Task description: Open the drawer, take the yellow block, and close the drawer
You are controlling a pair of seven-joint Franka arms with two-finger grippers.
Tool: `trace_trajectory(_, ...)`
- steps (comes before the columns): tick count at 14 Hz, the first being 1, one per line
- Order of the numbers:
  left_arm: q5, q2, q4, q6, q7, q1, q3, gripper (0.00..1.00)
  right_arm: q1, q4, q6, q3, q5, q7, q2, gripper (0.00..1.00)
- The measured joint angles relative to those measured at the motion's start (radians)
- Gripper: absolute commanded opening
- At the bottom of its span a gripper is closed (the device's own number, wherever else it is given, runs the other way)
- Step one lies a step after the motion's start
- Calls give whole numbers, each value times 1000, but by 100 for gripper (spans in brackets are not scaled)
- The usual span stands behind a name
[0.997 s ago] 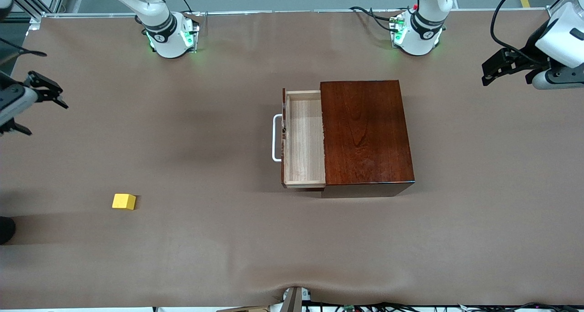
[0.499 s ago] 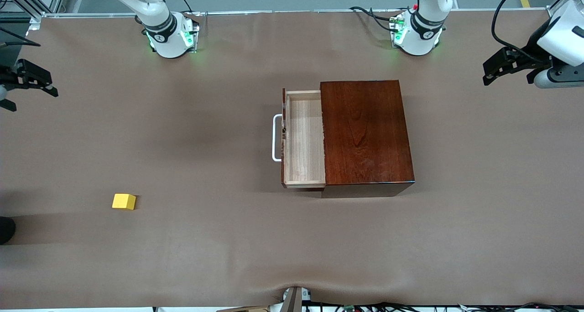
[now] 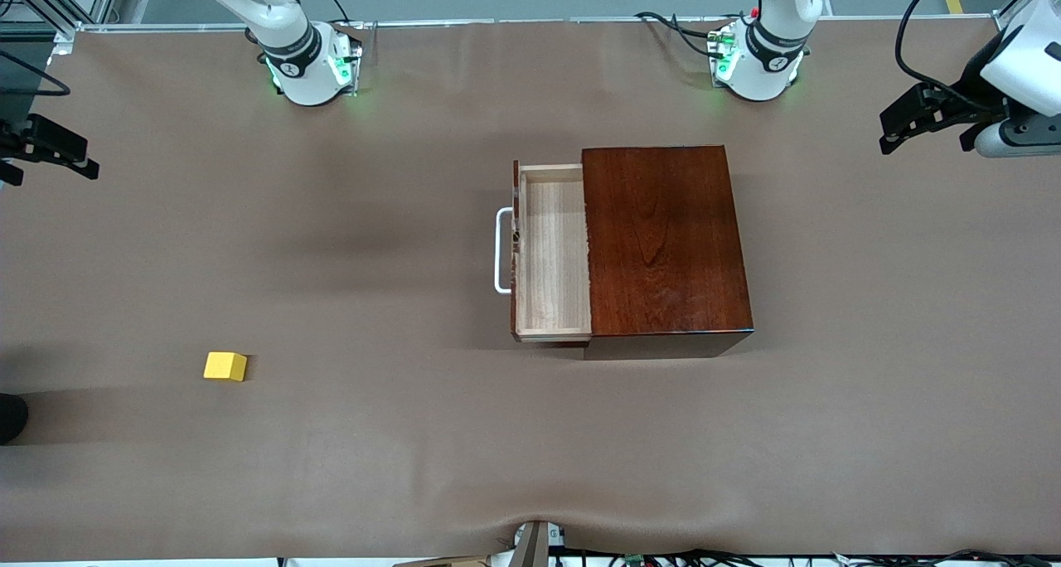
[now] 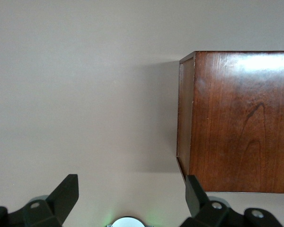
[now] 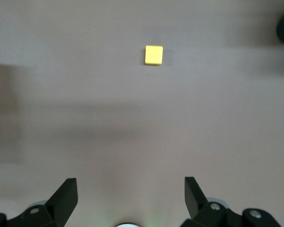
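Note:
The drawer [image 3: 551, 252], a pale-wood tray with a white handle [image 3: 501, 250], stands pulled out of the dark reddish-brown box [image 3: 663, 244]; its visible part holds nothing. The yellow block [image 3: 225, 366] lies on the bare table toward the right arm's end, nearer to the front camera than the box. My right gripper [image 3: 54, 176] hangs open over that end's edge; its wrist view shows the yellow block [image 5: 154, 55] well away from the open right gripper [image 5: 130, 183]. My left gripper [image 3: 926, 146] hangs open over the left arm's end, and the left wrist view shows the left gripper [image 4: 131, 184] beside the box [image 4: 236, 118].
Both arm bases [image 3: 311, 65] [image 3: 758, 61] stand along the table's edge farthest from the front camera. A dark round object [image 3: 10, 418] sits at the right arm's end edge, near the block. Cables run along the edge nearest the front camera.
The right gripper has drawn back toward the table's end edge and twisted partway round. The left gripper has shifted only slightly. Drawer and block have stayed put.

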Motion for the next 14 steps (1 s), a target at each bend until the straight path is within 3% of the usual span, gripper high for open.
trace_trajectory(5,0,3,0,0,0,-2,-5,100,1,0,-9,45,0,141,0,100)
trace_trajectory(8,-3,35,15,1,-43,-37,-72,100,-1,-9,10,39,0,133,0,100)
trace_trajectory(11,-3,129,73,23,-287,-152,-164,100,-4,-12,16,36,0,122,0,100)
trace_trajectory(14,-2,271,146,113,-596,-341,-175,100,-5,-13,16,36,0,120,1,100)
